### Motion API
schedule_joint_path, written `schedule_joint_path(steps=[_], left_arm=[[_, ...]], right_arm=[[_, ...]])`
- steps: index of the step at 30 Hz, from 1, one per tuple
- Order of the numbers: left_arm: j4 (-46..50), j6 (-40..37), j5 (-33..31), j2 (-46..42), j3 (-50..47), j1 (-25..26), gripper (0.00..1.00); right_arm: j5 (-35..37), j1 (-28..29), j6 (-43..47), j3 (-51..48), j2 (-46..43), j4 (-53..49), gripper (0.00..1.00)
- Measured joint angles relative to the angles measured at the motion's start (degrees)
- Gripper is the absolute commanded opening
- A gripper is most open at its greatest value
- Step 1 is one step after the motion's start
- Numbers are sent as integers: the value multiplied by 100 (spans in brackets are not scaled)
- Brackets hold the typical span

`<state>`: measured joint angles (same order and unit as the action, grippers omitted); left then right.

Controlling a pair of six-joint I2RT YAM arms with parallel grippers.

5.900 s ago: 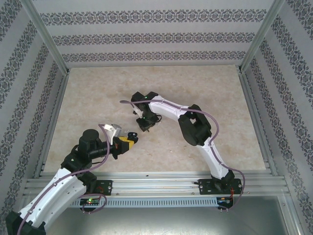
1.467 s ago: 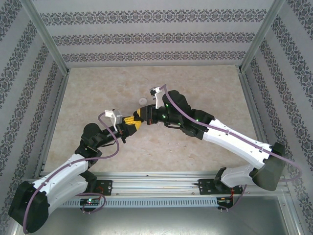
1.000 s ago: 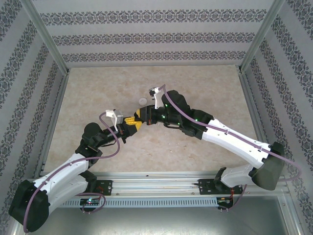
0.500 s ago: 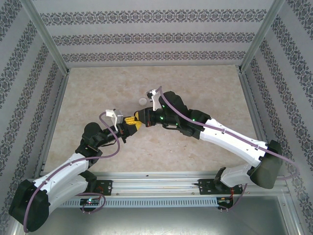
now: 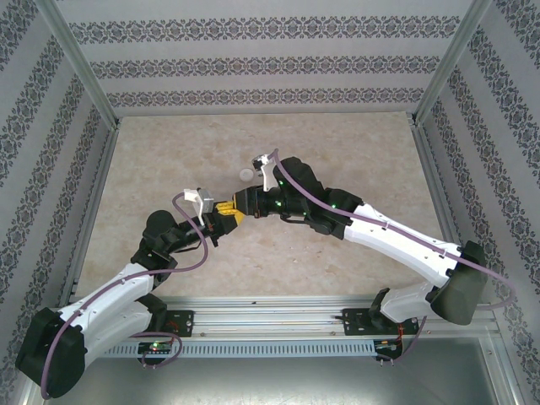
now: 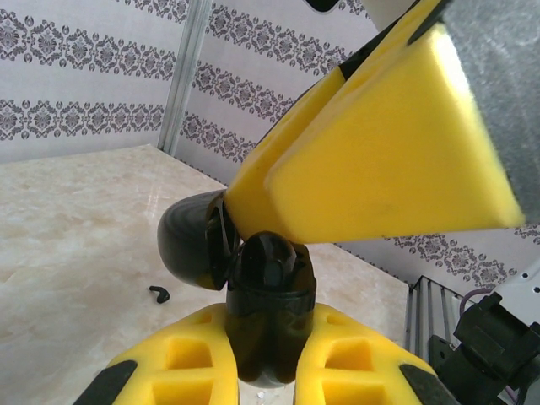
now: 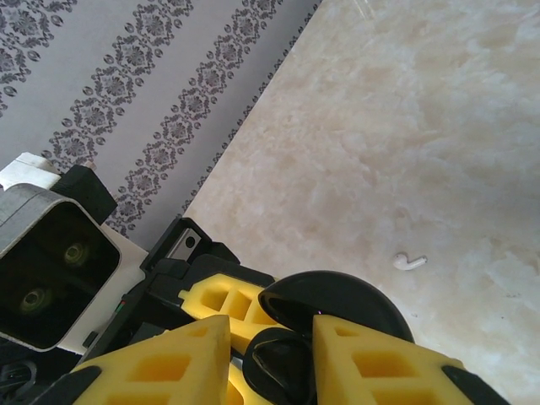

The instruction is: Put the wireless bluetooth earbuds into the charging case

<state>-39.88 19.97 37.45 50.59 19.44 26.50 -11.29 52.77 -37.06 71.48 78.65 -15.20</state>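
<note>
My left gripper (image 5: 224, 218) is shut on the black charging case (image 6: 268, 308), which stands between its yellow fingers (image 6: 181, 359) with its lid (image 6: 187, 247) swung open. My right gripper (image 5: 240, 202) meets it from the right. Its jaws stand a little apart right over the case's open top (image 7: 287, 363), and one right finger (image 6: 380, 160) rests on the case. I see nothing pinched between the right jaws. A black earbud (image 6: 159, 293) lies on the table beyond the case. A white earbud (image 7: 410, 262) lies on the table past the lid (image 7: 337, 297).
A small white round disc (image 5: 245, 175) lies on the marble-patterned table (image 5: 354, 152) just behind the grippers. Patterned walls and metal posts (image 5: 434, 76) close in the table on three sides. A metal rail (image 5: 270, 316) runs along the near edge.
The right arm crept left onto the case, and its jaws have parted from shut to slightly apart. The left arm rose and shifted with the case.
</note>
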Motion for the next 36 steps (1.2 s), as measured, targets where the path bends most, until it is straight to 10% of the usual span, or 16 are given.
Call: schedule_joint_path(steps=[17,36], left_arm=[[-4,2,-2,96,13,0,0],[-1154,192,2,3200,1596,348,0]], right_arm=[[120,-107,313,579,-66,-951,43],[-977,-3703,592,-101,289,-2214,45]])
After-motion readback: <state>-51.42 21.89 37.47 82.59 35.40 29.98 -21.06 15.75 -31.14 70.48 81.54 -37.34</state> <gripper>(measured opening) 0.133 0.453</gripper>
